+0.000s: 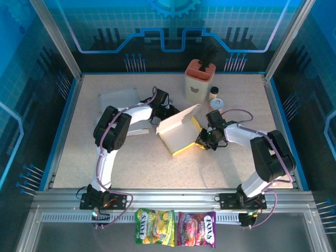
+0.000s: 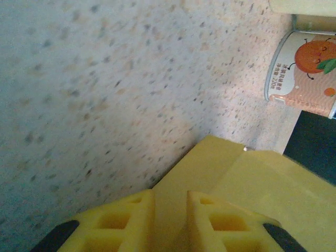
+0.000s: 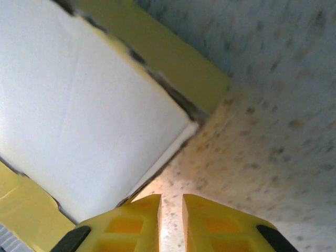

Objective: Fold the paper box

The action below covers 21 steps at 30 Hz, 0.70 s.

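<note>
The paper box [image 1: 178, 134] lies mid-table, white inside with yellow edges, and its lid [image 1: 181, 116] is raised at the back. My left gripper [image 1: 160, 114] is at the box's back left corner. In the left wrist view its fingers [image 2: 128, 218] stand nearly shut with their tips against a creased yellow flap [image 2: 210, 173] of the box. My right gripper [image 1: 202, 139] is at the box's right side. Its fingers [image 3: 134, 226] are nearly shut and hold nothing, with bare table showing in the narrow gap. They sit just off the corner of a white panel [image 3: 89, 115] with a yellow edge [image 3: 163, 58].
A cream holder with a pink top [image 1: 199, 81] and two small cans [image 1: 217, 102] stand behind the box; one can [image 2: 307, 73] has an orange on its label. A flat white sheet [image 1: 118, 98] lies at the back left. Candy bags [image 1: 174, 228] rest on the front rail.
</note>
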Available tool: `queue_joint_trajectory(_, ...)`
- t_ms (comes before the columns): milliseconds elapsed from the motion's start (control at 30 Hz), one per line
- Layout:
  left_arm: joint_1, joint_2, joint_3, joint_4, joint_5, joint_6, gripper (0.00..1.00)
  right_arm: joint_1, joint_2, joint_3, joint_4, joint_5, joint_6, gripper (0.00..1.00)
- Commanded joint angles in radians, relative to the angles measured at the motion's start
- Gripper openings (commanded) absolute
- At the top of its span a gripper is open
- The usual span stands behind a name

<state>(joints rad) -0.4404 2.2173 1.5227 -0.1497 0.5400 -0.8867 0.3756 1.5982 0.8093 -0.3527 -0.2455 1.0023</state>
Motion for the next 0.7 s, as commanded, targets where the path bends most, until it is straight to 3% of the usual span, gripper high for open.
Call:
queue_joint_trajectory(0, -0.006, 0.057, 0.09, -0.088, 0.087, 0.033, 0.23, 0.058, -0.041, -0.038, 0.089, 0.049, 0.197, 0.21)
queue_joint_trajectory(233, -0.004, 0.126, 0.243, -0.186, 0.105, 0.07, 0.25, 0.136, -0.046, -0.023, 0.132, 0.089, 0.341, 0.22)
queue_joint_trajectory(367, 0.016, 0.109, 0.317, -0.291, 0.02, 0.134, 0.33, 0.144, -0.073, -0.009, 0.088, 0.091, 0.336, 0.27)
queue_joint_trajectory(500, 0.053, 0.04, 0.348, -0.379, -0.11, 0.181, 0.39, 0.131, -0.15, 0.031, -0.007, 0.138, 0.168, 0.37)
queue_joint_trajectory(667, 0.074, -0.018, 0.451, -0.533, -0.246, 0.278, 0.45, 0.041, -0.231, 0.1, -0.076, 0.107, -0.192, 0.45)
